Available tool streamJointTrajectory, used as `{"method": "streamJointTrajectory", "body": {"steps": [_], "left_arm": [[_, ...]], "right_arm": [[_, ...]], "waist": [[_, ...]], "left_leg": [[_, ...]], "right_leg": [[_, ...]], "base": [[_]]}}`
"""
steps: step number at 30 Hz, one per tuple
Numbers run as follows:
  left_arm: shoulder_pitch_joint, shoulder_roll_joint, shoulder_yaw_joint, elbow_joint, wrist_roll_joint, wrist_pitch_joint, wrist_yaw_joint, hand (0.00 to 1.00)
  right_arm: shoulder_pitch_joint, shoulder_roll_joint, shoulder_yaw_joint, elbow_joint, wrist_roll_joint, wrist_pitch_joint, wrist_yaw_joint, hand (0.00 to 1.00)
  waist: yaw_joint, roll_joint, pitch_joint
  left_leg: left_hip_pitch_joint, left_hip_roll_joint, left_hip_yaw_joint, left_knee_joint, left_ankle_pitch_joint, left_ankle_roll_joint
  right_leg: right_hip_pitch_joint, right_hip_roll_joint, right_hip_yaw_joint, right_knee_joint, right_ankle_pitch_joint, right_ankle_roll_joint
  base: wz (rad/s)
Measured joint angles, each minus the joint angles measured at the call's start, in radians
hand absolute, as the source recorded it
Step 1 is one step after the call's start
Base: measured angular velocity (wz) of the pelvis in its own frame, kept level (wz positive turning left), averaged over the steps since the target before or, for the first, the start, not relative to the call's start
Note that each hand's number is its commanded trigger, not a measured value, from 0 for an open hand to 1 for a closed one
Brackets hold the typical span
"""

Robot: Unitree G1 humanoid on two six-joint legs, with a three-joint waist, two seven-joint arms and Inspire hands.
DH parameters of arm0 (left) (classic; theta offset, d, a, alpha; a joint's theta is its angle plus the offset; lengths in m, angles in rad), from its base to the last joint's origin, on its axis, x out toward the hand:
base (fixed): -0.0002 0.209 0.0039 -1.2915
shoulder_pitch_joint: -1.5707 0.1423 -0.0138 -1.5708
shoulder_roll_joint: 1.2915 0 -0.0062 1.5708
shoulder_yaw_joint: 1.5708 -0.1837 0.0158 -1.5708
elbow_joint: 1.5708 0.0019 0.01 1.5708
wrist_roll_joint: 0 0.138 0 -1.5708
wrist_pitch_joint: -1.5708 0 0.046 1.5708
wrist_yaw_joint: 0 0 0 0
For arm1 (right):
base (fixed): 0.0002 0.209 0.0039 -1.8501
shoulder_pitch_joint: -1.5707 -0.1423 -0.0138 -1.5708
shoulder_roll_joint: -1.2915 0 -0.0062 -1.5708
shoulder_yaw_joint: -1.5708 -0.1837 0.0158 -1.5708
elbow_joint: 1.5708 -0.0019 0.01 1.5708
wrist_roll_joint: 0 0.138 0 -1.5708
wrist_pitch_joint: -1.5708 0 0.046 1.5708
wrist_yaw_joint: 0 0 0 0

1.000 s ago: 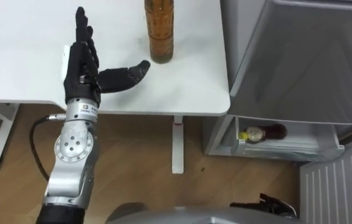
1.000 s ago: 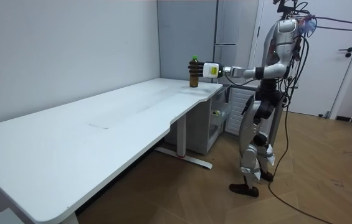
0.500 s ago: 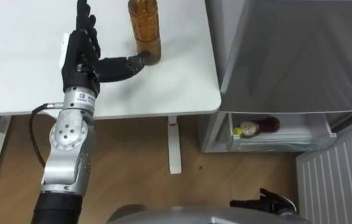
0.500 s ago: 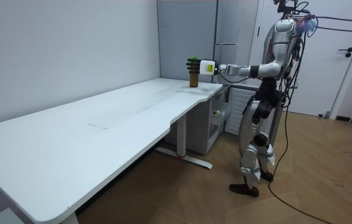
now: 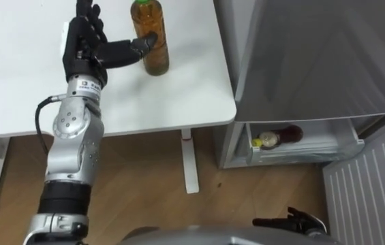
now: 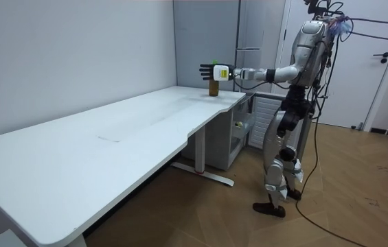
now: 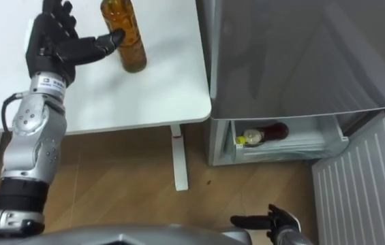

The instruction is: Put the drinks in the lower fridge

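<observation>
One white worktop beside the fridge carries the upright bottle; a second bottle lies in the open lower drawer. The left hand is spread wide, thumb in front of the upright bottle. Room view: the robot stands at the worktop's end, arm outstretched.

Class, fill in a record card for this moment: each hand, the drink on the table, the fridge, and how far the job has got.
left hand: open, fingers straight, thumb tip in front of the bottle
right hand: low, at the view's bottom edge
drink: clear plastic bottle of amber drink with a green cap, upright on the white table, near its fridge-side corner
fridge: grey fridge; open lower compartment holds a dark red bottle with a yellow cap, lying down
progress: table bottle not yet gripped
</observation>
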Motion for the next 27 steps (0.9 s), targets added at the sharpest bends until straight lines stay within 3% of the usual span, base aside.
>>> {"method": "streamJointTrajectory", "body": {"steps": [6,12,15,20,27], "left_arm": [[-0.024,0.008,0.001,0.04,-0.08,0.022,0.007,0.0],[-0.039,0.082,0.007,0.045,-0.128,0.029,0.014,0.0],[-0.039,0.085,0.019,0.048,-0.141,0.029,0.014,0.0],[-0.04,0.085,0.02,0.048,-0.143,0.029,0.012,0.0],[-0.079,0.087,0.032,0.125,-0.194,0.03,0.01,0.0]], "right_arm": [[-0.001,-0.001,-0.028,-0.008,0.0,0.015,0.003,0.0],[0.002,-0.003,-0.056,-0.02,-0.015,0.018,0.004,0.0],[0.011,-0.008,-0.078,-0.028,-0.015,0.018,0.004,0.0],[0.01,-0.018,-0.08,-0.029,-0.017,0.018,0.005,0.0],[0.0,-0.02,-0.088,-0.017,-0.023,0.021,0.011,0.0]], "waist": [[-0.022,0.007,-0.0002],[-0.048,0.018,0.0014],[-0.05,0.027,0.0055],[-0.058,0.033,0.0024],[-0.07,0.024,0.0076]], "left_leg": [[-0.007,0.002,0.004,0.003,0.0,0.0],[-0.006,0.003,0.009,0.004,-0.001,0.002],[-0.003,0.004,0.015,0.002,-0.002,0.003],[0.002,0.005,0.021,-0.003,-0.002,0.003],[0.015,0.005,0.034,-0.017,-0.001,0.002]], "right_leg": [[-0.007,0.001,0.007,0.001,0.0,0.0],[-0.007,0.001,0.005,-0.001,0.005,0.001],[-0.008,0.0,0.007,-0.001,0.005,0.002],[-0.008,0.0,0.009,-0.001,0.005,0.002],[-0.01,0.0,0.031,0.0,0.005,0.002]], "base": [[-0.01],[-0.01],[-0.05],[-0.02],[-0.08]]}}
